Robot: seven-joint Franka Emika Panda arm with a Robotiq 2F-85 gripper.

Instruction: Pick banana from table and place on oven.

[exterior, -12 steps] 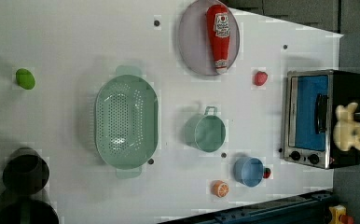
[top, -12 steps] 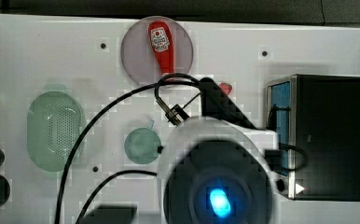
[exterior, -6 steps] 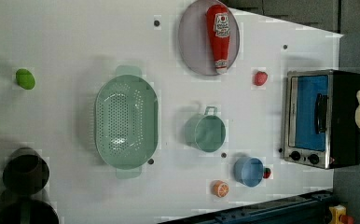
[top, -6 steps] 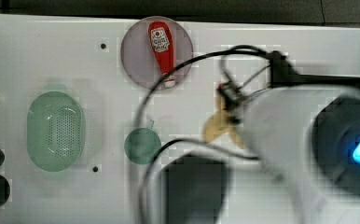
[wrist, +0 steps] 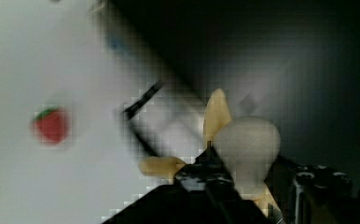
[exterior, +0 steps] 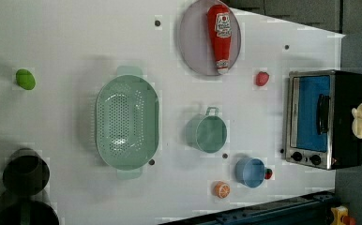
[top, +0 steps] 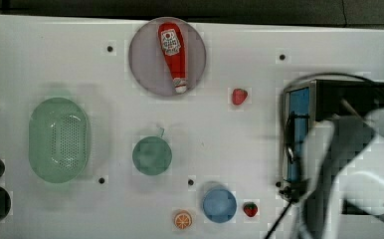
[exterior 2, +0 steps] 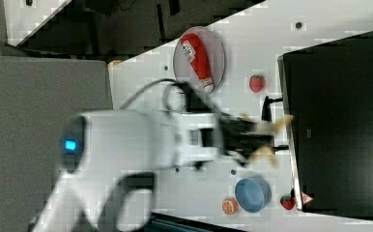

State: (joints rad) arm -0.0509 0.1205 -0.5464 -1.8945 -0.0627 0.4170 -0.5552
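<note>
Wrist view, pale cream peeled banana (wrist: 243, 144), gripper (wrist: 215, 175) clamped on it

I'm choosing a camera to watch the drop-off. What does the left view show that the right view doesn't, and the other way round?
Left view, not right view: the green colander, teal cup, lime and the oven door's blue glass. Right view, not left view: the white arm and its gripper closed on the banana. Both: banana, oven, ketchup bottle on its plate, blue cup, orange slice, strawberries.
</note>
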